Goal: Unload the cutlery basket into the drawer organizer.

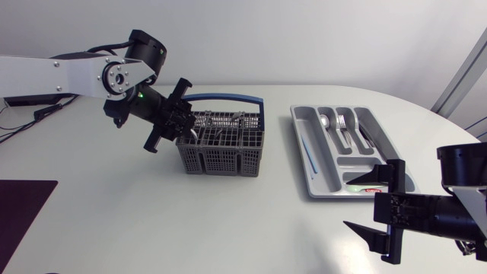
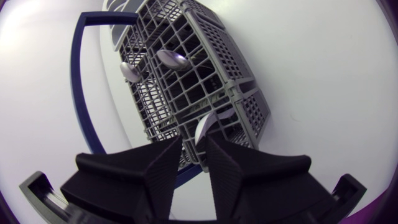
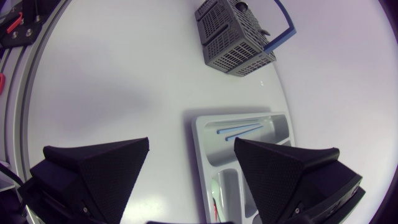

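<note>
The grey cutlery basket [image 1: 221,146] with a blue handle [image 1: 228,97] stands mid-table. My left gripper [image 1: 185,120] is at its left end, open by a narrow gap. In the left wrist view a spoon [image 2: 203,127] stands up from the basket [image 2: 236,74] between the fingertips [image 2: 166,163]; it lies against one finger and is clear of the other. Two more spoons [image 2: 172,59] sit deeper in the basket. The grey drawer organizer [image 1: 304,164] lies to the right and holds several pieces of cutlery [image 1: 344,125]. My right gripper [image 1: 384,222] hovers wide open near the organizer's front end.
A thin blue stick [image 1: 308,152] lies in the organizer's left slot, and a small red and green item [image 1: 358,183] in its front compartment. A dark mat [image 1: 23,209] covers the table's front left corner. The right wrist view shows the organizer [image 3: 205,134] and the basket [image 3: 233,37] beyond.
</note>
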